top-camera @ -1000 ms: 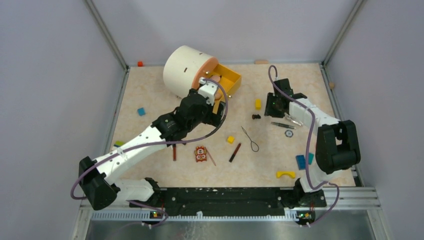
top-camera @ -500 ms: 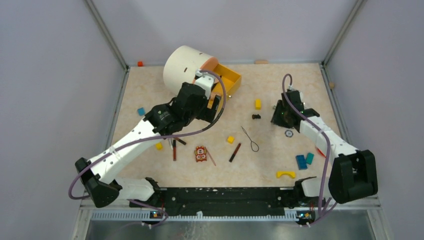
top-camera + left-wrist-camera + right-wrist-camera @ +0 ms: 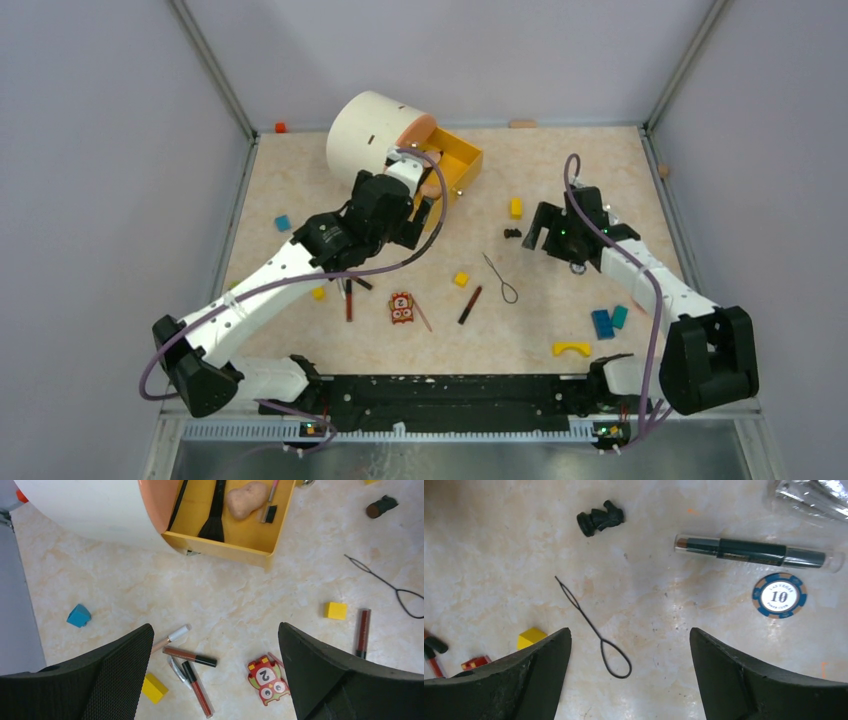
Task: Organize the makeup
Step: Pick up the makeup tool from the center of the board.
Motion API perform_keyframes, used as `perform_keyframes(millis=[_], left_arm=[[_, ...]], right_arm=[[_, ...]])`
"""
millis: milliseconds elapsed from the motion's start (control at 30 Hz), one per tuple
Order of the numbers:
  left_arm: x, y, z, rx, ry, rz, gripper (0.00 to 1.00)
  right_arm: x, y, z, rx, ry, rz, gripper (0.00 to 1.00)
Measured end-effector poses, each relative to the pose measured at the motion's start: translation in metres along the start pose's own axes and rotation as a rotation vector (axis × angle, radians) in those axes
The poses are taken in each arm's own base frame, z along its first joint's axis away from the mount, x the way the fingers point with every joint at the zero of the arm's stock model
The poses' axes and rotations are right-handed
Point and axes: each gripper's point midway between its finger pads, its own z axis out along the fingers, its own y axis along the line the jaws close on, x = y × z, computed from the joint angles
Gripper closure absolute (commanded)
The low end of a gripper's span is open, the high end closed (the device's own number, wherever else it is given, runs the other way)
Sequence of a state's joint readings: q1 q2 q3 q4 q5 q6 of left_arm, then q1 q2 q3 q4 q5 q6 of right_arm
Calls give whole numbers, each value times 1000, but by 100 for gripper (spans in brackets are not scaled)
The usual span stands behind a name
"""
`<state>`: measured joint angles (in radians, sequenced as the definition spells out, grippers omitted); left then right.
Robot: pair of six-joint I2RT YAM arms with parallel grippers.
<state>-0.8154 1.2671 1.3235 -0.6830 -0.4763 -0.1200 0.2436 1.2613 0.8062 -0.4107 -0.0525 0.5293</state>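
My left gripper [image 3: 215, 628] and right gripper [image 3: 630, 631] are both spread, empty. A black brush [image 3: 214, 522] and peach puff [image 3: 247, 499] lie in the yellow drawer [image 3: 220, 549]. Brown sticks [image 3: 190, 656], wire-loop tool [image 3: 591, 627] and clear-cased pencil [image 3: 754, 551] wait on the desk [image 3: 225, 595].

We see two arms of one build: the left arm [image 3: 262, 284] and the right arm [image 3: 650, 281] both have white link shells set between blocky black joint housings. A thin purple cable [image 3: 143, 375] loops along the left arm, and a second purple cable [image 3: 653, 350] follows the right. Both arms are mounted at a silver metal rail [image 3: 450, 395] along the front edge. The left gripper [image 3: 215, 630] has black fingers [image 3: 120, 675] with a fine mesh pattern. The right gripper [image 3: 630, 632] has black, grainy fingers [image 3: 749, 680].
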Motion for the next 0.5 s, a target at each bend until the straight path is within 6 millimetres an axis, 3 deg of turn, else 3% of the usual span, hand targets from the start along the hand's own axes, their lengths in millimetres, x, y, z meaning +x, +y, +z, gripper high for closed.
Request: perform_keyframes(millis=[267, 500], left_arm=[[25, 16, 21, -50, 42, 5, 1], [22, 20, 21, -48, 24, -10, 1]], right_arm=[[-16, -12, -3, 114, -3, -21, 12], [-10, -16, -3, 130, 24, -28, 13]])
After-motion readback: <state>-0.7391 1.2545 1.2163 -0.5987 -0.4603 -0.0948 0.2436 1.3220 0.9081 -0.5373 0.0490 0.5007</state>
